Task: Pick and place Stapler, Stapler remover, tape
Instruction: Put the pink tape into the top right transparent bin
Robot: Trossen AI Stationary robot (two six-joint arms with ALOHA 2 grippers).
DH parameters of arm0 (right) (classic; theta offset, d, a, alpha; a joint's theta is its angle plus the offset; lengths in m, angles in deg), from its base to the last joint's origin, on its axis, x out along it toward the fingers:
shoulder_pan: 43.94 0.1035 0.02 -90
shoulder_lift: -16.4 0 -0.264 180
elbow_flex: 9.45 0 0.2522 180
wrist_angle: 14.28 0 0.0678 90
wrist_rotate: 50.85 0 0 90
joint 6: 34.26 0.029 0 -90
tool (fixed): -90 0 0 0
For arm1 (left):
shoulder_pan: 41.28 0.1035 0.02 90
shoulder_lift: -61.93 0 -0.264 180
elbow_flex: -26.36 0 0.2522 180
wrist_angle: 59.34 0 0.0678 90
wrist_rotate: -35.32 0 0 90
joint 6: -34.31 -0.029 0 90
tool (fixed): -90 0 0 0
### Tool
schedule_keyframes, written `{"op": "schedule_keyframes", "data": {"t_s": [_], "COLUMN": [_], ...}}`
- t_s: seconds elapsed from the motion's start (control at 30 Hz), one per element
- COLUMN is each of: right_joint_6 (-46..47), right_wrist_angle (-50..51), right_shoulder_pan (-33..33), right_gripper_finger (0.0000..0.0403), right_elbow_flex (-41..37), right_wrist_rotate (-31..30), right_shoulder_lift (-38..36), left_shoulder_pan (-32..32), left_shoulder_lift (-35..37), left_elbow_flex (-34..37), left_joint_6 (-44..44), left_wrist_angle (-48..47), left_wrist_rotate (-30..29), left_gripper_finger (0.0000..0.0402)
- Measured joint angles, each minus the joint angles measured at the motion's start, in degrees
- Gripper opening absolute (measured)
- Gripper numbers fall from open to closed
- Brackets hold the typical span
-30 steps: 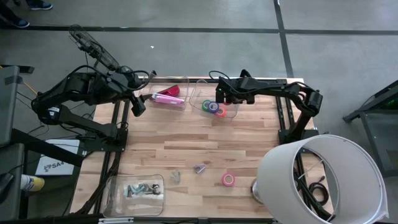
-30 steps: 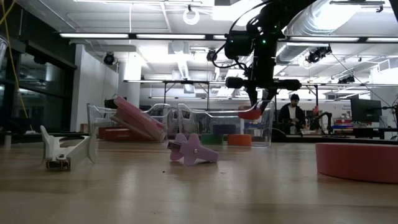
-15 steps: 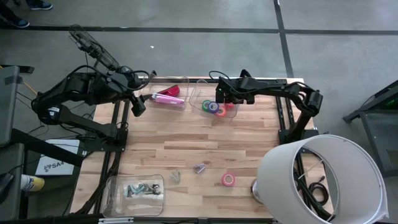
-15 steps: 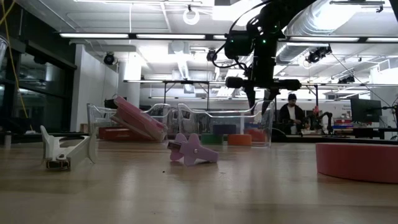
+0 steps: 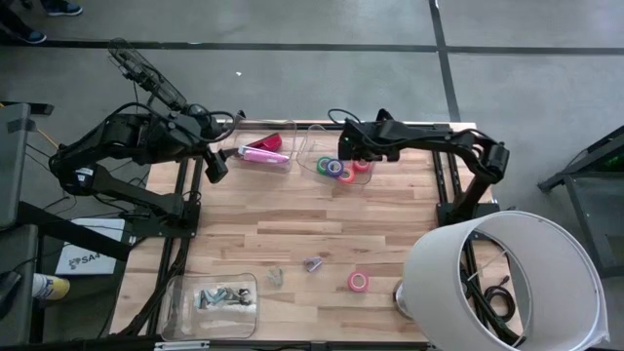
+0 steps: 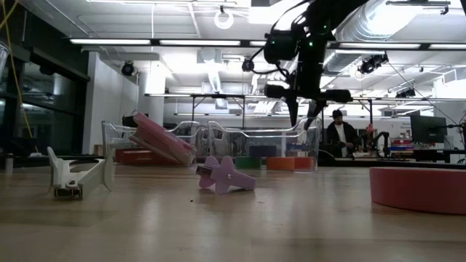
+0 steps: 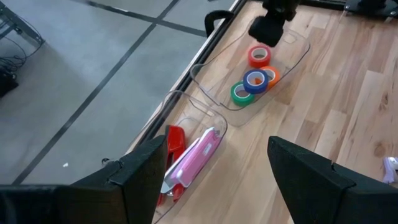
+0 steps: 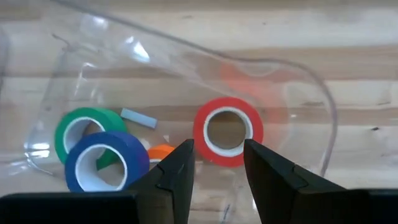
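Your right tool hangs above the clear tape tray at the far edge of the tabletop, its fingers spread apart and holding nothing. Directly beneath them a red tape roll lies flat inside the tray, free of the fingers. A green roll, a blue-purple roll partly overlapping it, and an orange roll lie in the same tray. Your left tool waits near the left edge of the tabletop, spread and empty. Just beside it a second clear tray holds a pink stapler and a red stapler. One pink tape roll lies on the near part of the tabletop, close to a purple staple remover and a pale one.
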Motion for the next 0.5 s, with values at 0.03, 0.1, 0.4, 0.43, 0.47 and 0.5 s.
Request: {"op": "schedule_keyframes", "data": {"t_s": [0.03,0.1,0.4,0.43,0.47,0.5], "right_joint_6": [0.0,-0.03,-1.74,-1.73,-1.69,-1.67], "right_wrist_angle": [-0.13,-0.2,-3.98,-4.06,-4.03,-4.04], "right_shoulder_pan": [0.17,0.48,4.34,4.97,5.72,6.4], "right_gripper_finger": [0.0129,0.0129,0.0129,0.0129,0.0129,0.0129], "right_elbow_flex": [0.0,0.0,0.02,0.02,0.02,0.02], "right_wrist_rotate": [-0.51,-1.58,-3.0,-3.21,-3.34,-3.34], "right_shoulder_lift": [-0.33,-1.17,-4.57,-4.78,-5.0,-5.18], "left_shoulder_pan": [0.0,0.0,0.02,0.02,0.01,0.01], "left_shoulder_lift": [0.0,0.0,0.0,0.0,0.01,0.01], "left_elbow_flex": [0.0,0.0,0.0,0.0,0.0,0.0], "left_joint_6": [0.0,0.0,-0.01,-0.01,-0.02,-0.02], "left_wrist_angle": [-0.2,-0.52,-0.52,-0.51,-0.54,-0.51], "left_wrist_rotate": [0.0,0.0,0.08,0.25,0.31,0.31], "left_gripper_finger": [0.0273,0.0273,0.0273,0.0273,0.0273,0.0273]}}
